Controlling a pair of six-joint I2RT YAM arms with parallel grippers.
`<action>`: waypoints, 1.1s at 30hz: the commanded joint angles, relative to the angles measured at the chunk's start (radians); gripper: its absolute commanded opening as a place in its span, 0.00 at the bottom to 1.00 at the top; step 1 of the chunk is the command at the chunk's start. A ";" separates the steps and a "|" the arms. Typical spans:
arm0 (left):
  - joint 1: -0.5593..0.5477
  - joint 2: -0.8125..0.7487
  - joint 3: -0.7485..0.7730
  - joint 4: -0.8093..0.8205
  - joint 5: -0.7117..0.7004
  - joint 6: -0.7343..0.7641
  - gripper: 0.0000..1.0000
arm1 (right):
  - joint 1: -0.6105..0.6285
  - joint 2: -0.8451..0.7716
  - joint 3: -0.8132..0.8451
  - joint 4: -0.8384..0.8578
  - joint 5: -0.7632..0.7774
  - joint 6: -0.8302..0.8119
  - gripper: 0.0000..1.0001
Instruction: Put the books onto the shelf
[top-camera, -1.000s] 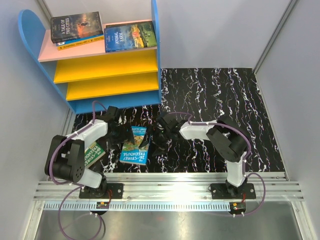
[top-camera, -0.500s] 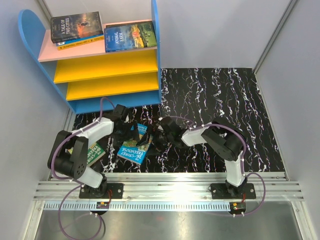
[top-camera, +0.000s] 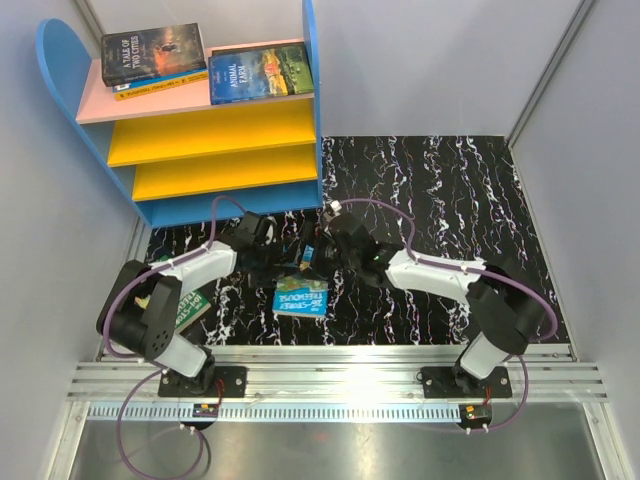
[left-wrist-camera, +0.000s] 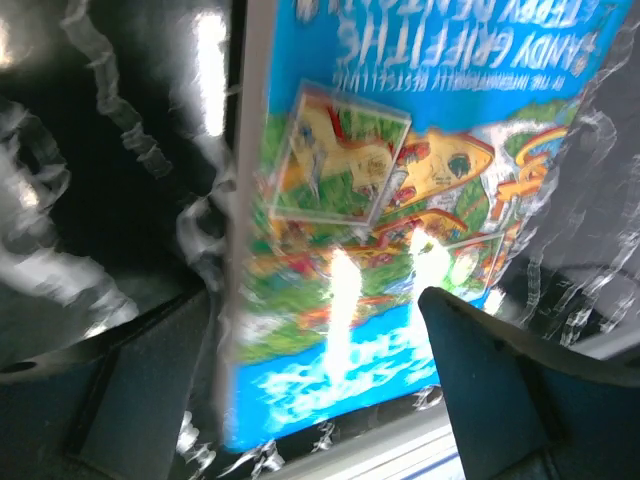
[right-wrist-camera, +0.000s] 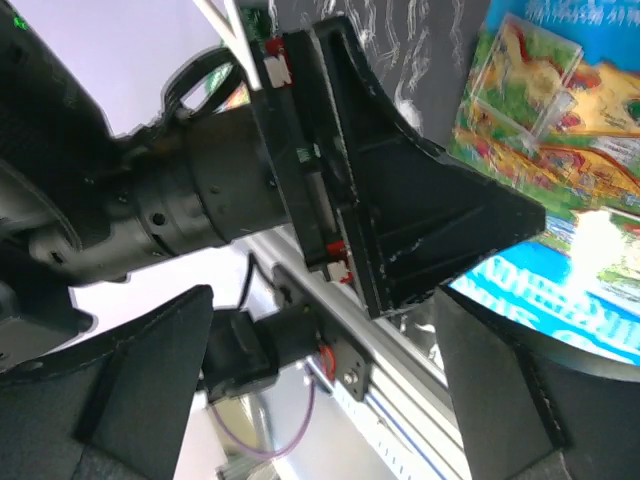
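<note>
- Cover illustration of blue book (left-wrist-camera: 400, 200) clear only in wrist views; top view places it on table (top-camera: 450, 200), near shelf (top-camera: 215, 160).
- Arms reach inward; left claw (top-camera: 283, 258) and right claw (top-camera: 313, 255) both released, at book's middle.

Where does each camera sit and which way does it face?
Top external: above and behind the robot, looking down at shelf, mat, left arm, right arm.
Left wrist: on left arm, facing the blue book's cover; left fingers at bottom.
Right wrist: on the right arm, faces left pincer and that book; right fingers below.
Both wrists share that book.
</note>
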 joint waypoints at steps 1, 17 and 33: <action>-0.060 0.128 -0.115 0.008 0.134 -0.037 0.92 | 0.005 -0.046 0.075 0.068 0.056 -0.038 0.96; -0.109 0.117 -0.130 0.078 0.131 -0.116 0.70 | -0.332 -0.392 -0.237 -0.395 0.142 -0.141 1.00; -0.186 0.192 0.050 0.040 0.080 -0.173 0.26 | -0.353 0.083 -0.358 0.088 -0.258 -0.057 0.95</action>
